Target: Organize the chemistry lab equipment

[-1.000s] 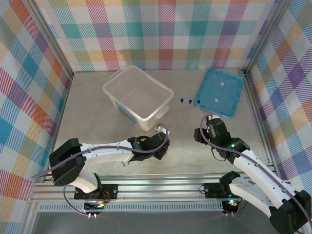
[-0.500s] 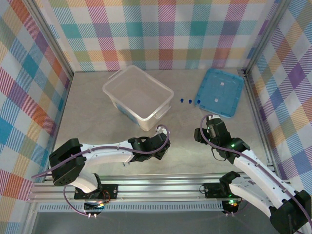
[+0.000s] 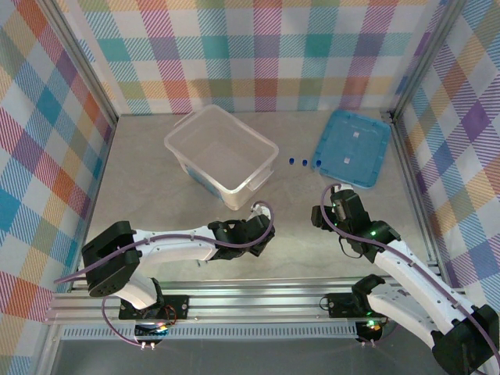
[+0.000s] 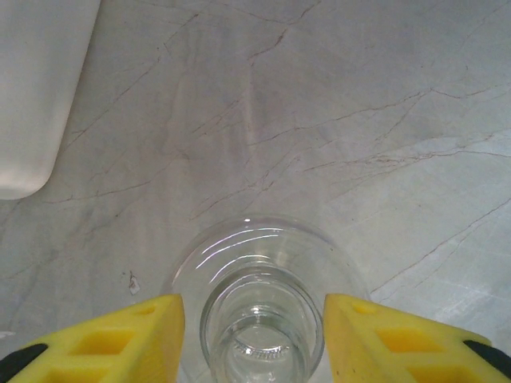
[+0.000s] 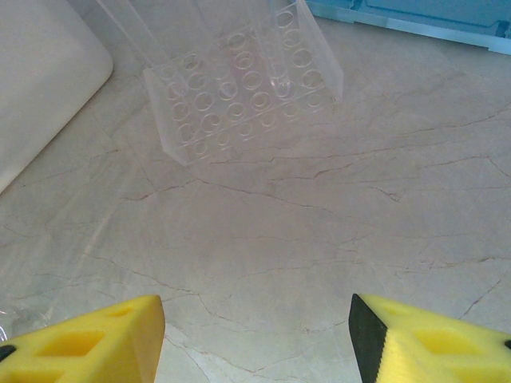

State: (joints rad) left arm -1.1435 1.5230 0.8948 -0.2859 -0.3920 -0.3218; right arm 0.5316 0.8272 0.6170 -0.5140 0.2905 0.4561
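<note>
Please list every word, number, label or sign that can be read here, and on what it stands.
No text can be read in any view.
On the flat blue lid: two small pale patches, too small to read.
On the plastic box: a bluish patch on its near wall, too blurred to read.

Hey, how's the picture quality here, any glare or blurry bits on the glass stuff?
Left wrist: thin curved glints on the flask at its shoulder, the box corner soft. Right wrist: the clear rack reads by its hole outlines, no harsh glare. Top external: even light, faint shadows, the blue caps tiny.
</note>
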